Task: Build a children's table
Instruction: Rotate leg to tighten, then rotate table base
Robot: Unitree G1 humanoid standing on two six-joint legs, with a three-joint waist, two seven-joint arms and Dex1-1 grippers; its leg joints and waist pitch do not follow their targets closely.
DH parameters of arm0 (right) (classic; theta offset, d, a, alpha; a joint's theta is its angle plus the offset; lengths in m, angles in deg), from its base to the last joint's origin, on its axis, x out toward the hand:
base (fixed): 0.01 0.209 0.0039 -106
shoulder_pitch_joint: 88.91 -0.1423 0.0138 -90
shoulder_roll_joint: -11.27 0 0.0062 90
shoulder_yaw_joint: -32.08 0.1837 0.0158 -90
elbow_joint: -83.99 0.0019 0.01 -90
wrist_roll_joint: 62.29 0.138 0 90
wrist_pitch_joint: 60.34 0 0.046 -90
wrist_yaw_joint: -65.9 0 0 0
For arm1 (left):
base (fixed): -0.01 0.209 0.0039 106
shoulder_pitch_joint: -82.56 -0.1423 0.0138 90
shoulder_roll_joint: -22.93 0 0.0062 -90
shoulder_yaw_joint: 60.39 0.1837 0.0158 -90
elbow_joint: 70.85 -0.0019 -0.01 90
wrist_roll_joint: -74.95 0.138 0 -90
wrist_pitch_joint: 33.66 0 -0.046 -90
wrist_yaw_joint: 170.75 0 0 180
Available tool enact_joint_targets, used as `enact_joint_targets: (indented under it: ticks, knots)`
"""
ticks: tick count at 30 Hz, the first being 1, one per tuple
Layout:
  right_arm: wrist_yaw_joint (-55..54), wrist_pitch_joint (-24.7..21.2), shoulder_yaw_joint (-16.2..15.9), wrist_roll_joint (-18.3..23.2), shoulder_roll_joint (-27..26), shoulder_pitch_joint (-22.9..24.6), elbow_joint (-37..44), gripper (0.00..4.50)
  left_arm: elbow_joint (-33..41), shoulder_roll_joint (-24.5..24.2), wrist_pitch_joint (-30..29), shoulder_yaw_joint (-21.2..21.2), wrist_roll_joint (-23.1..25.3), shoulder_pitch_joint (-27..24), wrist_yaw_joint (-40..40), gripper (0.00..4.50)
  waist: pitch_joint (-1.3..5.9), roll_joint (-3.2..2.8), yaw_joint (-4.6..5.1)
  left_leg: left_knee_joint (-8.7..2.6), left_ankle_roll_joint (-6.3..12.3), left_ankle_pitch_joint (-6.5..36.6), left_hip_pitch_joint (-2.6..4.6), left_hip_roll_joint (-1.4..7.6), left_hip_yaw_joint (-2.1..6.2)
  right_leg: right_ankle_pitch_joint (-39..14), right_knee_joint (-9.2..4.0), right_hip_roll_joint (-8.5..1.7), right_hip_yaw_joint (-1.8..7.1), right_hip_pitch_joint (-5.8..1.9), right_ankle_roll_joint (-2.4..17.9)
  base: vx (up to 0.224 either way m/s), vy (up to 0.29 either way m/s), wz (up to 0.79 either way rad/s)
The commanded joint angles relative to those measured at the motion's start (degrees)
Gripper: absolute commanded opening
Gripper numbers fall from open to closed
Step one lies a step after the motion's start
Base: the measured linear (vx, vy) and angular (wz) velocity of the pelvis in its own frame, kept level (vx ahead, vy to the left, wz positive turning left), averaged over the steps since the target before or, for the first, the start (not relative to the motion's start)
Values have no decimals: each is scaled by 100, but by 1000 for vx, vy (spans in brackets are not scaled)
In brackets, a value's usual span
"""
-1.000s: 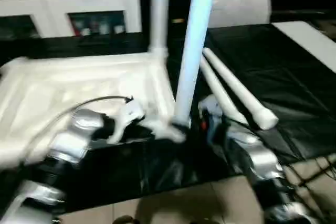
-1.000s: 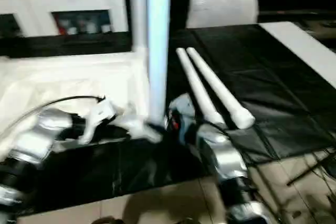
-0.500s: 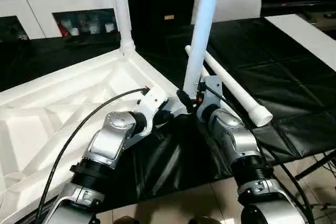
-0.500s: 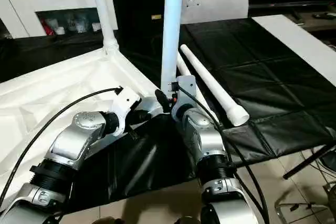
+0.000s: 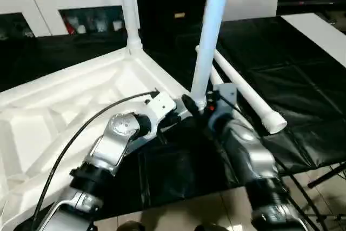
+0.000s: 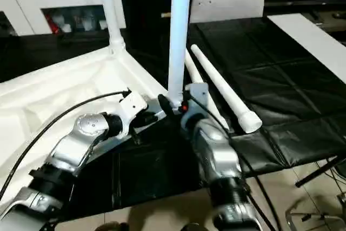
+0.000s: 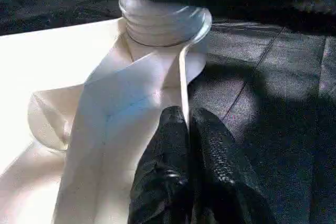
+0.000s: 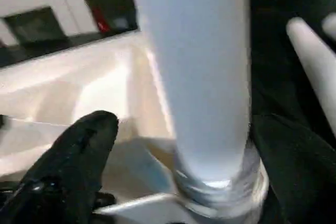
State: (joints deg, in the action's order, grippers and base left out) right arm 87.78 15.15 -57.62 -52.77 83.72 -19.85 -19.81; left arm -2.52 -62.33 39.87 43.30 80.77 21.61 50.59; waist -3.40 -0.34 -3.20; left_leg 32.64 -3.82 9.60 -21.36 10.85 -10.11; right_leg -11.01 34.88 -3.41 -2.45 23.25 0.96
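table top: the table top [image 5: 65,106] is lying upside down on the black-covered surface [image 5: 292,68], ribbed underside facing up, so its corner sockets are open to receive legs.
far leg: one leg [image 5: 128,9] is standing upright in the far corner socket, beyond the fingers of both arms, its long axis vertical.
left gripper: the left gripper [image 7: 190,129] is resting with its fingers [image 7: 168,145] pressed together and pinching the thin white rim of the table top; their tips are lying on the white corner just in front of the near socket, probably steadying the top while the leg goes in.
near socket: the socket [image 7: 163,24] is sitting just beyond the left fingertips, with the leg's threaded-looking collar seated in it.
near leg: the second leg [image 5: 211,31] is standing upright between the right fingers, foot end pointing up, base down in the socket; it looks seated.
right gripper: the right gripper [image 8: 173,145] is holding its fingers [image 8: 79,145] spread wide on either side of the leg without clamping it, which reads as letting go or re-gripping for a twist.
spare legs: two more legs [image 5: 243,93] are lying side by side on the surface just past the right fingers, long axes running away from the robot, thick ends nearest it.
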Motion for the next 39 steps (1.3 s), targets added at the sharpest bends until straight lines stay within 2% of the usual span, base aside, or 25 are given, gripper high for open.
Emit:
enact_joint_targets:
  ticks: [1,2,3,4,5,9,10,11,14,17,18,19,20,22,24,26,28,29,30,31,33,39]
  knots:
    - [32,-182,-90,50,78,194,529,450,21,111,451,-257,-351,153,-47,55,356,42,1,-347,135,1205,67,188,44,-1341,-492,-405,260,-284,807,0,0,0]
    - [12,-323,-62,119,86,289,730,450,-13,112,538,-291,-381,156,-51,55,359,35,-29,-343,110,1239,78,190,42,-1498,-519,-415,269,-272,757,0,0,0]
    - [20,-503,-12,261,79,393,956,450,-42,116,633,-335,-414,154,-65,66,360,31,-26,-362,93,1229,66,203,59,-1444,-504,-402,264,-278,747,0,0,0]
    - [8,-513,-12,261,80,411,994,450,-42,121,638,-363,-442,151,-64,66,355,35,-25,-369,86,1275,72,210,60,-1442,-503,-393,261,-266,742,0,0,0]
    - [-67,-542,-20,237,89,511,1206,450,-34,151,656,-533,-618,132,-50,90,360,27,-16,-368,55,1288,61,201,63,-1391,-489,-391,258,-273,744,0,0,0]
    - [-255,-707,-6,210,65,664,1587,450,105,133,626,-1092,-1033,27,-217,90,376,32,28,-339,68,1171,47,174,53,-1125,-464,-385,257,-281,812,0,0,0]
    - [-255,-707,-6,210,65,664,1587,450,105,133,626,-1092,-1033,27,-217,90,375,32,32,-337,69,1165,50,176,53,-1125,-463,-387,256,-282,816,0,0,0]
    - [-423,-845,83,248,8,695,1656,450,157,54,504,-1504,-1158,-27,-556,90,373,19,38,-333,61,1157,47,176,48,-1092,-458,-378,257,-281,832,0,0,0]
    - [-408,-1069,9,271,44,743,1742,450,156,-175,390,-1891,-1190,-81,-968,90,379,8,62,-331,51,1138,48,161,61,-1035,-445,-356,242,-293,806,0,0,0]
    - [-206,-1565,-234,361,181,829,1896,450,214,-679,325,-2230,-980,-163,-1341,90,379,-15,85,-339,31,1164,61,166,75,-970,-432,-337,237,-297,773,0,0,0]
    - [-23,-1797,-471,361,288,898,1970,450,330,-1034,218,-2413,-832,-235,-1461,73,380,-36,91,-340,5,1188,69,173,84,-968,-422,-337,234,-293,770,0,0,0]
    - [53,-1851,-582,328,341,923,1975,450,373,-1176,147,-2493,-810,-265,-1455,73,379,-54,90,-348,-7,1200,65,174,88,-956,-416,-337,233,-294,762,0,0,0]
    - [132,-1891,-698,269,411,936,1939,450,419,-1366,21,-2612,-728,-301,-1527,73,372,-59,94,-344,-33,1284,88,178,76,-1020,-434,-333,237,-263,760,0,0,0]
    - [211,-1975,-807,213,493,932,1844,450,454,-1634,-128,-2748,-584,-362,-1622,44,368,-63,88,-349,-90,1337,93,182,87,-1079,-422,-342,238,-264,804,0,0,0]
    - [320,-1958,-972,48,631,876,1615,450,413,-2174,-327,-2907,-265,-501,-1791,33,359,-74,85,-354,-142,1442,100,177,92,-1206,-423,-342,241,-242,770,0,0,0]
    - [414,-2068,-1091,-14,722,792,1421,450,310,-2674,-490,-2960,16,-670,-1947,25,348,-70,92,-366,-168,1493,95,179,99,-1272,-423,-343,249,-238,768,0,0,0]
    - [443,-2104,-1147,-48,755,758,1362,450,292,-2832,-542,-2970,117,-753,-2038,4,348,-85,79,-362,-192,1578,126,183,104,-1321,-420,-341,249,-214,765,0,0,0]
    - [536,-2295,-1280,-53,822,695,1290,450,198,-3143,-572,-2862,354,-953,-2092,4,349,-74,67,-364,-185,1589,122,184,112,-1332,-419,-342,249,-217,762,0,0,0]
    - [560,-2330,-1331,-53,850,682,1291,450,178,-3195,-600,-2852,372,-1009,-2106,4,341,-75,68,-376,-183,1598,108,180,107,-1381,-423,-347,255,-222,729,0,0,0]
    - [579,-2368,-1389,-53,880,667,1293,450,161,-3242,-659,-2835,369,-1075,-2097,4,343,-91,51,-367,-193,1632,141,188,99,-1398,-439,-354,263,-191,735,0,0,0]
    - [570,-2439,-1448,-53,894,632,1261,450,155,-3307,-822,-2755,371,-1198,-1957,4,343,-90,31,-374,-219,1679,145,192,101,-1406,-434,-356,263,-188,778,0,0,0]
    - [538,-2071,-1524,-277,761,201,343,450,214,-3246,-1211,-2299,178,-1540,-1126,4,347,-98,-12,-384,-314,1889,157,194,112,-1453,-436,-387,273,-169,874,0,0,0]
